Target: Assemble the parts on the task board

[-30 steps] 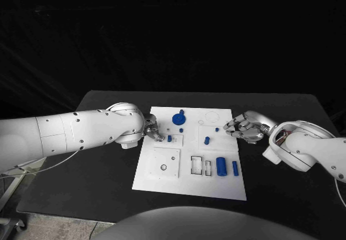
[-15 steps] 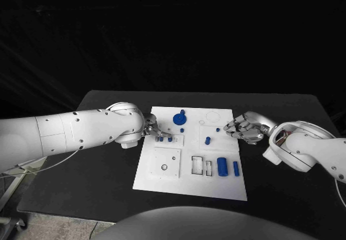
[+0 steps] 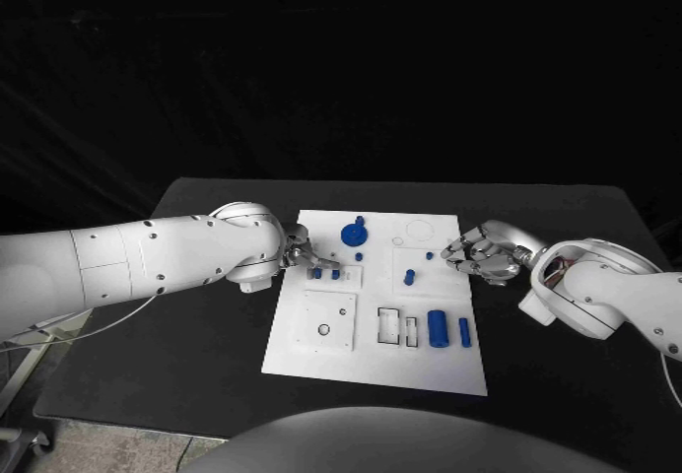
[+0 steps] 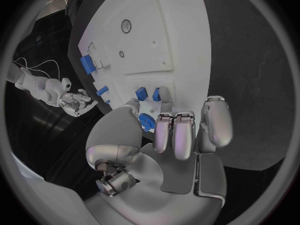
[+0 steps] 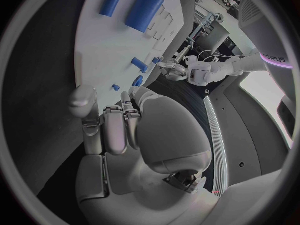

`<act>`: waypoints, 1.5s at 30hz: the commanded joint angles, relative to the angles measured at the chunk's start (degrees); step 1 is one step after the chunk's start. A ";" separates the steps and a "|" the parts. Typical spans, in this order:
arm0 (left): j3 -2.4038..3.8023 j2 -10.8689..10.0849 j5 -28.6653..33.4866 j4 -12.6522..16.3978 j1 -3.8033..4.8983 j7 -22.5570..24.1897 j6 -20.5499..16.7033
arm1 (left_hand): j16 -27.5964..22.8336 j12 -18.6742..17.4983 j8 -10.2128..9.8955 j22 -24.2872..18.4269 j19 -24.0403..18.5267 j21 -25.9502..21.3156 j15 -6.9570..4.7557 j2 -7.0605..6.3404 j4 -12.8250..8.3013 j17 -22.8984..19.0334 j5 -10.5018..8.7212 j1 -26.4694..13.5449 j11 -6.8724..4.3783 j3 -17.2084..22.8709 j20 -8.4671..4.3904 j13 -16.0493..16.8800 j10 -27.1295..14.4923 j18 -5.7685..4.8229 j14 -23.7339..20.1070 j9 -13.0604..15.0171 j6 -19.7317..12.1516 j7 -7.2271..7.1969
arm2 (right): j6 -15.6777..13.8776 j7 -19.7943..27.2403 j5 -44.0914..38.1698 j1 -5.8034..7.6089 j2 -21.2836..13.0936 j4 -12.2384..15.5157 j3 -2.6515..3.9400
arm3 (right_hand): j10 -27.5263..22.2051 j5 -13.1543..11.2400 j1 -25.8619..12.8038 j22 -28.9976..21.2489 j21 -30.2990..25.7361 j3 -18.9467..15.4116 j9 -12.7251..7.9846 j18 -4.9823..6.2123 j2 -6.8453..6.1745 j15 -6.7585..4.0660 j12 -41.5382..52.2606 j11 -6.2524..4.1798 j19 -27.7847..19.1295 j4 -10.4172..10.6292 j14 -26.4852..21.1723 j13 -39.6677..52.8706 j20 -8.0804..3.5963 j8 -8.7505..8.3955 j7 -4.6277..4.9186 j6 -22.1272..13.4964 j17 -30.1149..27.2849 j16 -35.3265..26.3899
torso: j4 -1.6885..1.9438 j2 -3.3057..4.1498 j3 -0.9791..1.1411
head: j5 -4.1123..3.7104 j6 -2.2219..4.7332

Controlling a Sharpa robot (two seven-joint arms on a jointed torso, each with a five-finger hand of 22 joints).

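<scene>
Head view gives you one white board mid-table carrying about eight blue parts: a disc, two small blocks, a peg, two cylinders, two tiny studs. Your left hand hovers at the board's left edge, fingers curled over the blocks; grip unclear. Your right hand hovers at the right edge, curled, empty.

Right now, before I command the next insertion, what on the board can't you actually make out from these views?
- Left hand fingertips: in the head view the arm's bulk covers them; contact with the two small blue parts is unclear.
- Round blue part: in the left wrist view the fingers hide part of it.
</scene>
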 commanded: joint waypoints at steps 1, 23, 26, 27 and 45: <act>0.03 0.02 0.27 0.08 -0.06 1.85 -2.55 | 0.04 0.06 0.45 9.31 0.34 -0.06 0.06 0.81 -0.02 14.48 1.11 0.53 0.21 -0.76 0.23 13.79 4.85 0.30 5.58 0.25 0.47 -0.06 | 0.60 -0.19 0.07 -0.03 -0.01 -0.07 0.01 | -0.24 0.33 0.43 4.21 -0.33 0.38 0.07 0.41 0.11 0.41 -0.33 0.21 -0.44 0.05 2.07 4.01 0.15 0.24 0.06 0.52 4.14 -0.17 | -0.01 -0.01 -0.02 | -0.10 0.01; 0.52 1.67 -15.95 0.54 5.73 17.89 -20.27 | -0.94 -6.36 0.50 9.89 -1.42 -2.20 1.47 -0.39 -1.83 12.76 2.14 21.25 1.85 -3.61 1.21 5.93 -3.55 0.62 4.04 0.91 -7.86 1.90 | -1.09 1.49 0.58 -0.03 0.42 -0.26 0.02 | -0.50 1.22 0.58 4.31 -0.56 1.07 0.18 0.42 0.09 0.61 -0.60 0.40 -0.49 -0.62 1.97 3.72 0.35 0.56 0.15 1.23 3.98 -0.36 | -0.05 -0.06 0.01 | 0.41 0.01; 0.29 2.52 -26.35 -0.48 5.28 20.32 -20.84 | -2.68 -9.80 0.32 9.28 -3.43 -4.46 1.85 -0.53 -2.25 9.84 0.22 24.63 2.18 -2.49 1.74 2.30 -8.02 1.14 1.13 0.61 -10.44 2.51 | -1.59 1.98 0.89 -0.03 0.35 -0.17 0.02 | -0.48 1.61 0.61 4.36 -0.52 1.26 0.18 0.42 0.05 0.63 -0.60 0.42 -0.46 -0.79 2.00 3.73 0.38 0.55 0.18 1.26 4.03 -0.29 | -0.04 0.01 0.00 | 0.39 0.01; 0.24 2.80 -28.99 -0.81 5.06 21.20 -21.30 | -5.39 -12.69 0.44 9.07 -4.14 -5.21 1.94 -0.53 -3.17 5.51 1.05 26.83 2.10 -1.61 1.83 -0.55 -11.62 1.32 -3.10 0.62 -11.14 2.36 | -1.64 2.05 0.94 -0.03 0.35 -0.16 0.02 | -0.49 1.78 0.61 4.37 -0.59 1.34 0.17 0.43 0.02 0.64 -0.61 0.43 -0.47 -0.86 1.99 3.71 0.39 0.54 0.19 1.26 4.01 -0.30 | -0.05 0.02 -0.01 | 0.37 0.01; 0.05 6.41 -42.98 -5.40 1.50 30.46 -17.47 | -28.05 -62.77 -15.12 9.87 -1.52 -3.63 2.99 -8.42 -3.11 -24.21 4.17 32.79 3.94 9.40 2.97 -46.86 -51.56 0.74 -15.47 -25.74 -15.83 -4.03 | -3.71 4.16 1.13 -0.03 0.13 0.49 0.02 | -0.42 2.32 0.61 4.51 -0.37 1.64 0.17 0.40 -0.06 0.66 -0.56 0.46 -0.38 -1.12 2.04 3.76 0.43 0.57 0.22 1.39 4.13 -0.16 | -0.13 0.01 -0.05 | 0.57 0.01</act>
